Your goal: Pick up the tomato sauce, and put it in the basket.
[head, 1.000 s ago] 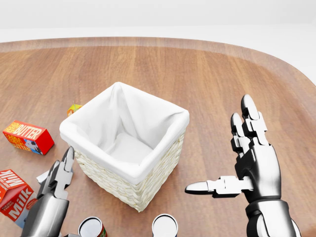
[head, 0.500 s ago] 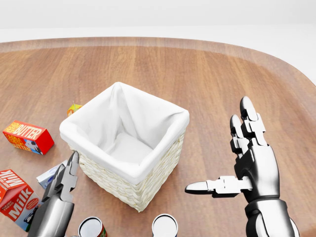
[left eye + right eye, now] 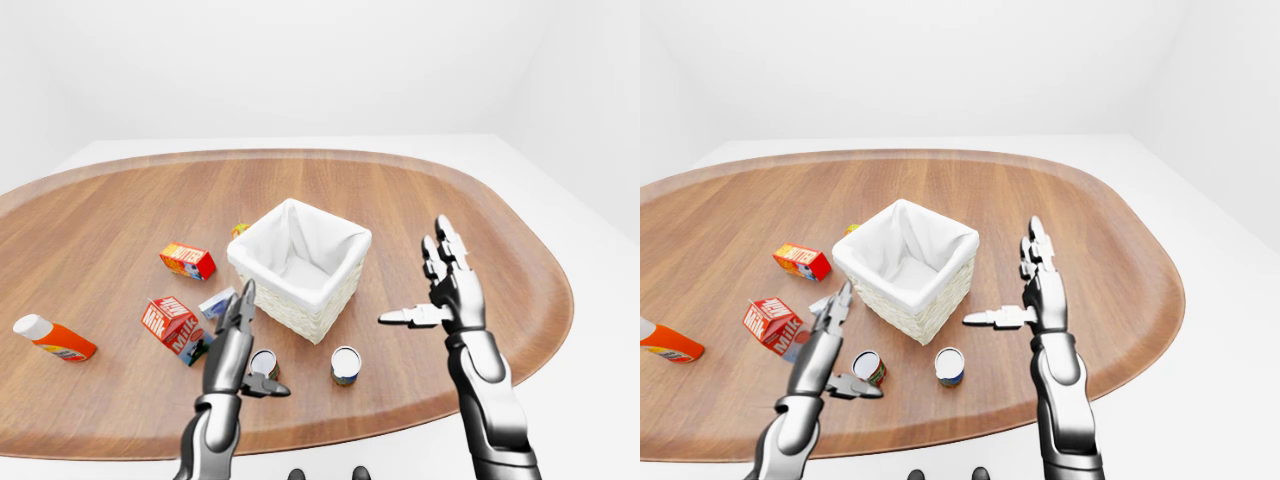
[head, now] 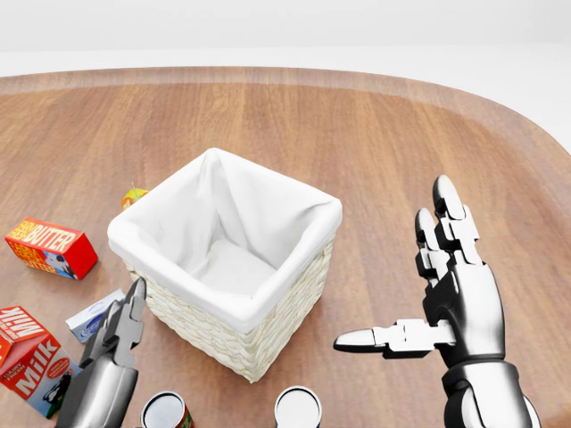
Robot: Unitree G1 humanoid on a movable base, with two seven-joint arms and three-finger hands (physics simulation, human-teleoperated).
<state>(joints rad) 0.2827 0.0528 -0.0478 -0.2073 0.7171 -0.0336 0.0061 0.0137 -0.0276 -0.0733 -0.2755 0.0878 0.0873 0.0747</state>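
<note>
Left-eye view: both hands' fingers (image 3: 437, 262) spread wide, nothing held.

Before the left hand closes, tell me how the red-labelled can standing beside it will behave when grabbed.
The red-labelled can is a short upright cylinder with a shiny lid, so it is probably rigid and will not deform. Its smooth round wall could slip between open fingers. If the left hand nudges it over, it would likely roll across the wooden table.
</note>
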